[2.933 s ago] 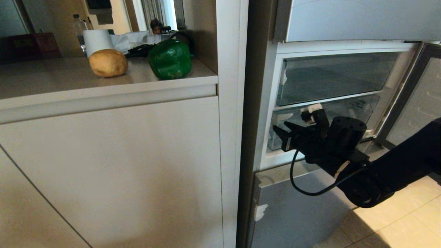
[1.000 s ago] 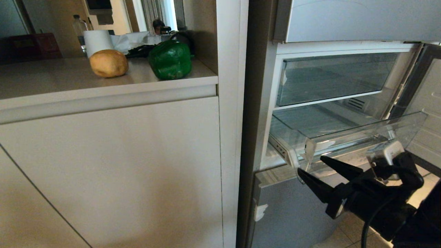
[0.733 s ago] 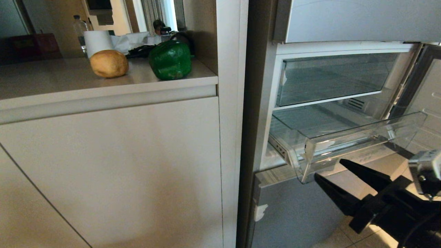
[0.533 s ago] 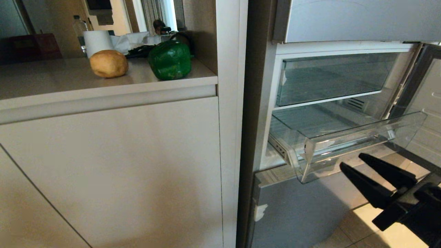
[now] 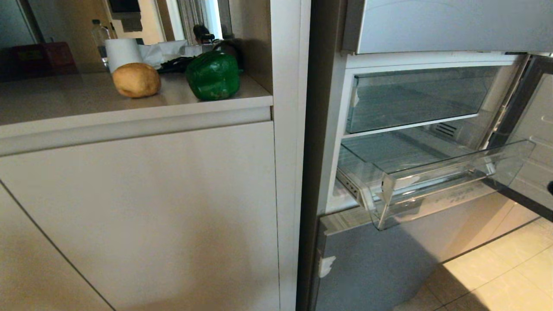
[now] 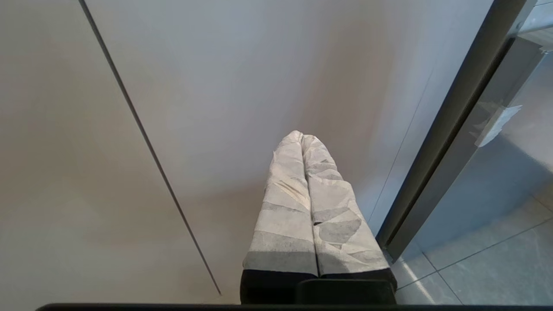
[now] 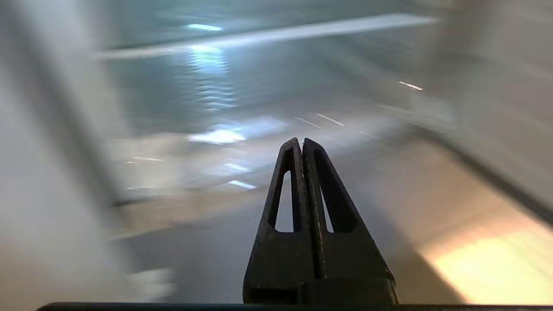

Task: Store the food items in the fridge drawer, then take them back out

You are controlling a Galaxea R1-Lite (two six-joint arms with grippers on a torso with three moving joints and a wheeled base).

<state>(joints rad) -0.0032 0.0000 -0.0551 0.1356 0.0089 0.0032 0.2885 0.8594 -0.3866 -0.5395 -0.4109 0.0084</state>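
Fridge drawer's clear ribbed plastic bin (image 5: 436, 181) stands pulled out and empty. Left of it, on the beige table (image 5: 86, 108), wait the glossy green pepper (image 5: 213, 75) and tan rounded lump (image 5: 136, 79); storing has not begun. Both the right claw (image 7: 301, 144) and the left claw (image 6: 301, 137) are pressed together, holding nothing.

The pepper (image 5: 213, 75) has a glossy green skin, and the lump (image 5: 136, 79) beside it is matt tan and slightly rough, both on a smooth, matt beige desk (image 5: 65, 101). The drawer (image 5: 436, 181) is clear, shiny plastic; the panel (image 5: 371, 268) under it is matt blue-grey with white tape scraps. The left gripper (image 6: 302, 137) has jaws wrapped in wrinkled white tape, the right gripper (image 7: 301, 142) bare matt black plastic, and the floor (image 5: 505, 272) is glossy tile.
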